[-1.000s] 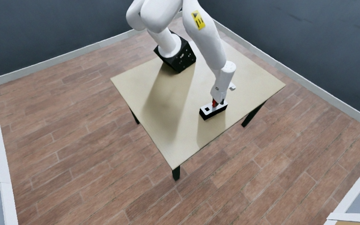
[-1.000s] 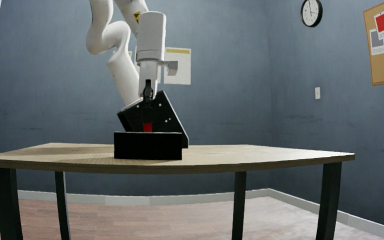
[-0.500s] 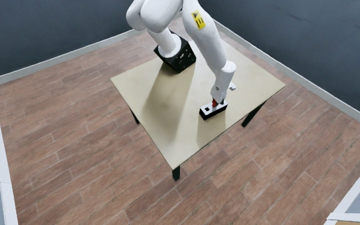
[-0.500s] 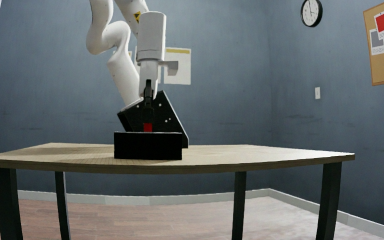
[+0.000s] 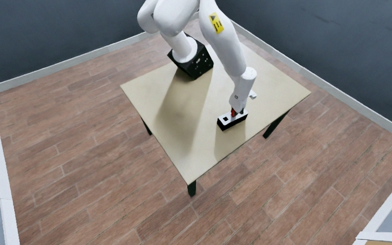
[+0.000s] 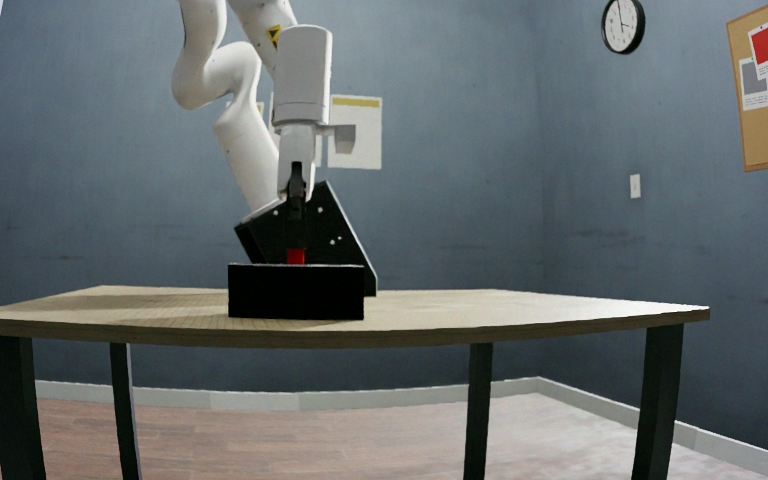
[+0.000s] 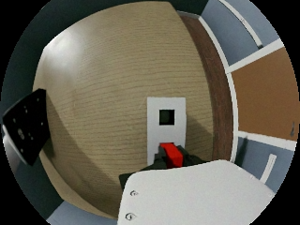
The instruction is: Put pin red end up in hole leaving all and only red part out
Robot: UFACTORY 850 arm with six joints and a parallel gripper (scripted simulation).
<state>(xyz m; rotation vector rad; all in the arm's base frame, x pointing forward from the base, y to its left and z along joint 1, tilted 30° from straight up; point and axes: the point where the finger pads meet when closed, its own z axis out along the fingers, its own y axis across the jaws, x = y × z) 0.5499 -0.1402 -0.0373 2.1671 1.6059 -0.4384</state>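
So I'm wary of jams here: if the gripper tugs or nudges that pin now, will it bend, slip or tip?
The pin looks rigid and straight, so bending seems unlikely. It stands upright in the block with only red showing, so it probably won't tip. The gripper clamps its short red top; slipping seems possible.

A tan table [image 6: 509, 316] on dark legs stands on a brown plank floor [image 5: 86, 173], with blue-grey walls around it. High on the wall right of the table hangs a round clock [image 6: 623, 25]. Further right is a cork board [image 6: 747, 84] with pinned papers, and below the clock what may be a light switch [image 6: 635, 185]. A white and yellow poster [image 6: 356, 133] hangs behind the table.
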